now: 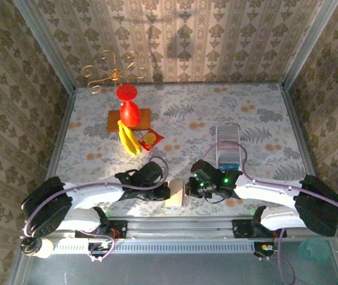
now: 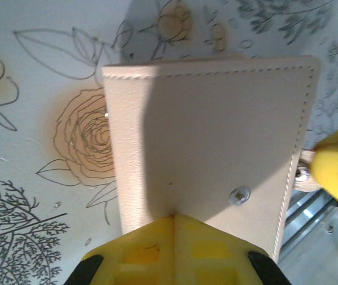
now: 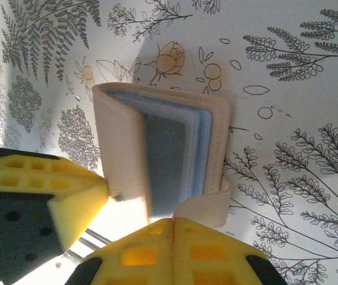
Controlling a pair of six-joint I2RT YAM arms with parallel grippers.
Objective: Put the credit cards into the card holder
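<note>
The tan card holder (image 1: pixel 175 193) stands partly open near the table's front edge, between my two grippers. Its outer cover (image 2: pixel 210 130) carries a small round snap (image 2: pixel 239 194). Clear, bluish plastic sleeves sit between its covers. My left gripper (image 2: pixel 174 217) is shut, its yellow tips pressed against the cover's near edge. My right gripper (image 3: pixel 173 221) is shut too, with its tips against the curved closing strap (image 3: pixel 211 208). I cannot see either gripper pinching the leather. Blue cards (image 1: pixel 228 156) lie in the ribbed tray (image 1: pixel 227 133).
At the back left stand a red vase (image 1: pixel 129 111) on a wooden board (image 1: pixel 114 122), bananas (image 1: pixel 129 140), a red-and-yellow snack packet (image 1: pixel 151 139) and a gold wire ornament (image 1: pixel 113 72). Patterned walls close in three sides. A metal rail (image 1: pixel 174 224) runs along the near edge.
</note>
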